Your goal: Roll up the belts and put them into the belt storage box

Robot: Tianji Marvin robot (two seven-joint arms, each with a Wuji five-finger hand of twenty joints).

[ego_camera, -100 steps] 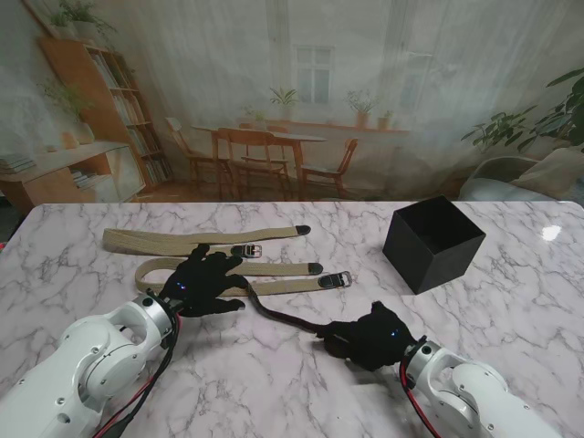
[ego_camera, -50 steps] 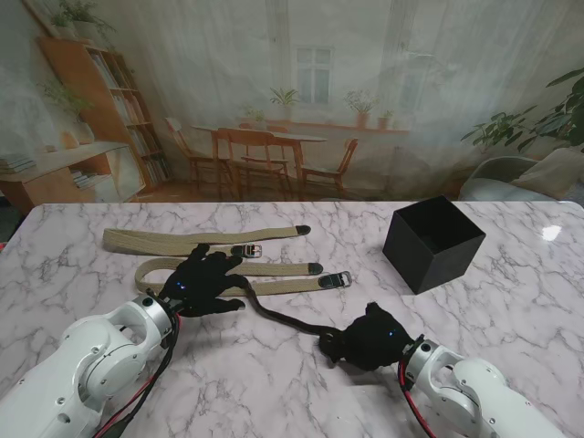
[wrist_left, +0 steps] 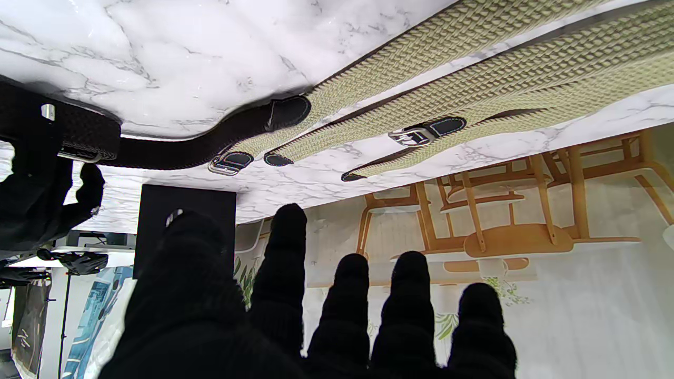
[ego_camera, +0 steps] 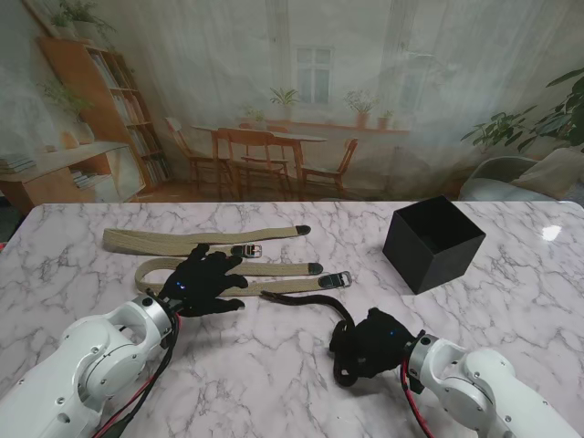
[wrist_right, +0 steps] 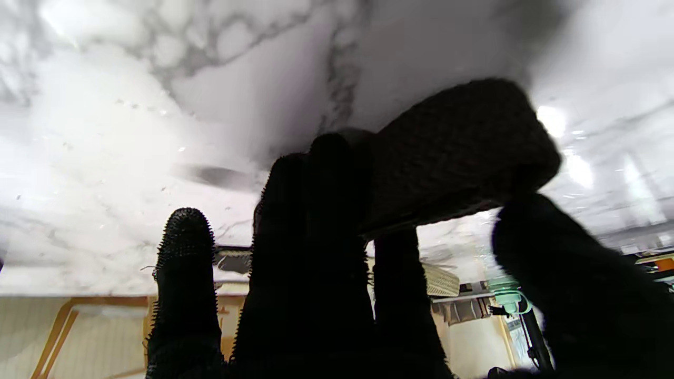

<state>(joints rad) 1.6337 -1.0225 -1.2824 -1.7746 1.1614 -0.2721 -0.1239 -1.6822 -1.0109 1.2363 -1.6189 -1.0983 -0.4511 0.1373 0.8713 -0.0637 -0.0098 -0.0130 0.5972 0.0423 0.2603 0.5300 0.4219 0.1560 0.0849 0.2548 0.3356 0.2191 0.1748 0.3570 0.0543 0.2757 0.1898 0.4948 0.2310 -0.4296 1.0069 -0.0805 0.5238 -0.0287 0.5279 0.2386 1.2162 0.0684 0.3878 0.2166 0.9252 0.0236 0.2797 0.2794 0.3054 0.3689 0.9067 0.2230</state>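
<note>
A dark brown belt (ego_camera: 306,300) curves across the marble from the beige belts to my right hand (ego_camera: 370,345), which is half open around its rolled end (wrist_right: 458,152). In the left wrist view the same dark belt (wrist_left: 174,150) runs beside the beige ones. Two beige woven belts (ego_camera: 196,239) lie flat at the left. My left hand (ego_camera: 205,281) hovers over the nearer beige belt with fingers spread, holding nothing. The black storage box (ego_camera: 432,243) stands open at the far right, apart from both hands.
The marble table (ego_camera: 511,310) stretches to its far edge behind the box. Metal buckles (ego_camera: 344,279) of the beige belts lie between the left hand and the box. A printed backdrop of a room rises behind the table.
My right hand has turned and drawn slightly nearer to me, winding the dark belt; the belt's free length has shortened and swung farther toward the beige belts. The left hand stayed put.
</note>
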